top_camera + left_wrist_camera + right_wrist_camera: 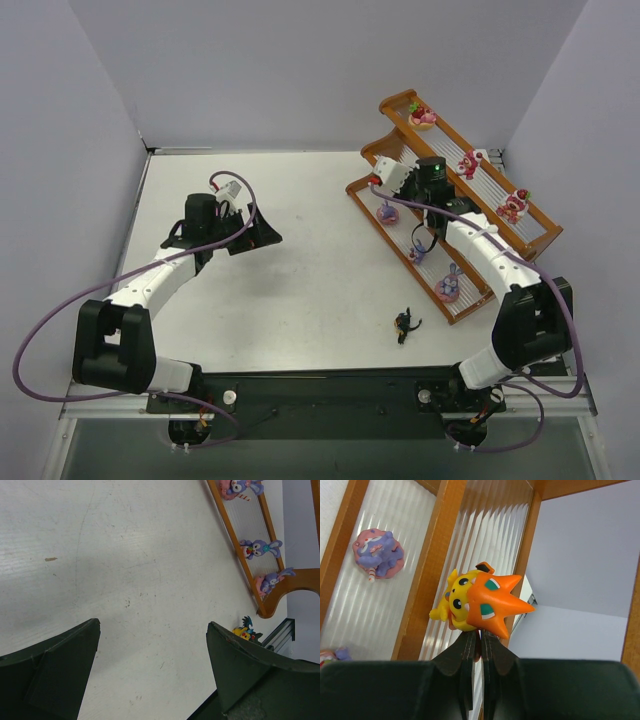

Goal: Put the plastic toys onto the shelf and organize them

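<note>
My right gripper [481, 635] is shut on the base of an orange and yellow star-shaped toy [480, 602], held over the middle tier of the orange-brown shelf [437, 545]. From above, this gripper [380, 180] hangs at the shelf's [400, 105] left end. Three pink-red toys [470, 162] stand on the top tier. Three purple toys [418, 254] sit on the lowest tier, one of them in the right wrist view [378, 552]. A black winged toy [405, 323] lies on the table near the shelf's front end. My left gripper [255, 243] hovers open over bare table, holding nothing.
The left wrist view shows the open left gripper [152, 627] above the white tabletop [125, 555], with the purple toys [260, 547] on the shelf's low tier [235, 540] and the black winged toy [245, 630] beyond its right finger. Grey walls enclose the table.
</note>
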Robot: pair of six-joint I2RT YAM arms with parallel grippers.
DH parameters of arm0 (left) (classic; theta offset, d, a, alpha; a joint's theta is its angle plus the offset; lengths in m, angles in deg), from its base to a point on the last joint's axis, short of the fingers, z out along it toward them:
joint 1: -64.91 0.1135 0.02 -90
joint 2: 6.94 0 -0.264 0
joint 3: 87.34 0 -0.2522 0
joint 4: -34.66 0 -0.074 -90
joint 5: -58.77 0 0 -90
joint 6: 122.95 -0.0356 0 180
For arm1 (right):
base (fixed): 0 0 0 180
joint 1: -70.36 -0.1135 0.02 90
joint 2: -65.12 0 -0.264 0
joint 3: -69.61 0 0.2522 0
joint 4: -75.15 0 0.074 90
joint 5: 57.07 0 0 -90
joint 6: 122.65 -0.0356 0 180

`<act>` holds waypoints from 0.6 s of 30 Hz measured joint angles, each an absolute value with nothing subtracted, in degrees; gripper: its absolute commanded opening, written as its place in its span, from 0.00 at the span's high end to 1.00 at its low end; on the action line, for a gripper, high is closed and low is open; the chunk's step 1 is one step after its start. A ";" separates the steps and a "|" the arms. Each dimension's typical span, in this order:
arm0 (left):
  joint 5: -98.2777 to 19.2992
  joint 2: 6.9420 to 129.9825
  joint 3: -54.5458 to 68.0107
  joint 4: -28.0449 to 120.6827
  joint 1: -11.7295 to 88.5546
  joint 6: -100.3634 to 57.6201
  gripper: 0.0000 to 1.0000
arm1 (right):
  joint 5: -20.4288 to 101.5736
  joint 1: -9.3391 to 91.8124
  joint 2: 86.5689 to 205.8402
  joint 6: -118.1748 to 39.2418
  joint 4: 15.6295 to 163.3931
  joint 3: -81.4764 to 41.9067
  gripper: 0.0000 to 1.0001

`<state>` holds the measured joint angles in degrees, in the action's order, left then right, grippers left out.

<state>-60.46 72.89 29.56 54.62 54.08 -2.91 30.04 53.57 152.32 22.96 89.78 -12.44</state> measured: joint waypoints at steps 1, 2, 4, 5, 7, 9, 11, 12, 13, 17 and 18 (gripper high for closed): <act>-60.48 72.89 29.56 54.62 54.08 -2.91 0.03 | 30.19 53.74 152.32 23.33 88.86 -12.14 1.00; -60.51 72.89 29.56 54.62 54.08 -2.91 0.03 | 30.34 53.92 152.34 23.71 88.03 -11.90 1.00; -60.53 72.89 29.56 54.62 54.08 -2.91 0.03 | 30.43 54.22 152.43 24.17 86.89 -11.44 1.00; -60.55 72.89 29.56 54.62 54.08 -2.91 0.03 | 30.45 54.40 152.56 24.25 86.37 -11.31 1.00; -60.64 72.89 29.56 54.62 54.08 -2.91 0.03 | 30.69 54.64 153.04 24.25 85.63 -11.31 1.00; -60.66 72.89 29.56 54.62 54.08 -2.91 0.03 | 30.87 54.70 153.48 24.17 85.34 -11.31 1.00; -60.66 72.89 29.56 54.62 54.08 -2.93 0.03 | 31.52 55.07 153.83 23.73 84.97 -11.31 1.00; -60.66 72.89 29.56 54.62 54.08 -2.91 0.03 | 31.89 55.10 153.94 23.36 84.80 -11.28 1.00; -60.66 72.89 29.56 54.62 54.08 -2.91 0.03 | 32.16 55.18 153.98 23.09 84.73 -11.28 1.00; -60.66 72.89 29.56 54.62 54.08 -2.93 0.03 | 32.92 55.45 154.05 21.96 83.64 -11.18 1.00; -60.66 72.89 29.56 54.64 54.08 -2.93 0.03 | 33.05 55.49 154.07 21.70 83.42 -11.15 1.00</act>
